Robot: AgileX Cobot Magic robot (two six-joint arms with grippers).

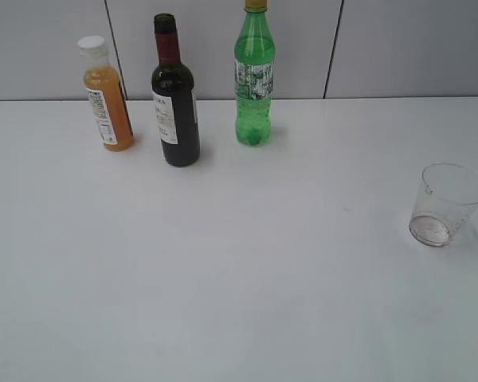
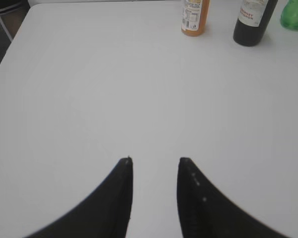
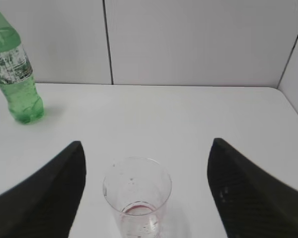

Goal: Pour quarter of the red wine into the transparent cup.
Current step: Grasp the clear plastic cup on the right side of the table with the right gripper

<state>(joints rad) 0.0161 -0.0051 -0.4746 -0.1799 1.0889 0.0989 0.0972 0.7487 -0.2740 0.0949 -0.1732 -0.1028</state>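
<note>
The red wine bottle [image 1: 174,103], dark glass with maroon neck foil and a white label, stands upright at the back of the white table; its lower part shows in the left wrist view [image 2: 253,20]. The transparent cup [image 1: 446,204] stands upright at the right, with pinkish residue at its bottom. In the right wrist view the cup [image 3: 137,198] sits between the wide-open fingers of my right gripper [image 3: 146,144], not touched. My left gripper [image 2: 155,159] is open and empty over bare table, well short of the bottles. Neither gripper shows in the exterior view.
An orange juice bottle [image 1: 106,94] stands left of the wine and a green soda bottle [image 1: 255,76] right of it, both near the back wall. The table's left edge [image 2: 10,54] shows in the left wrist view.
</note>
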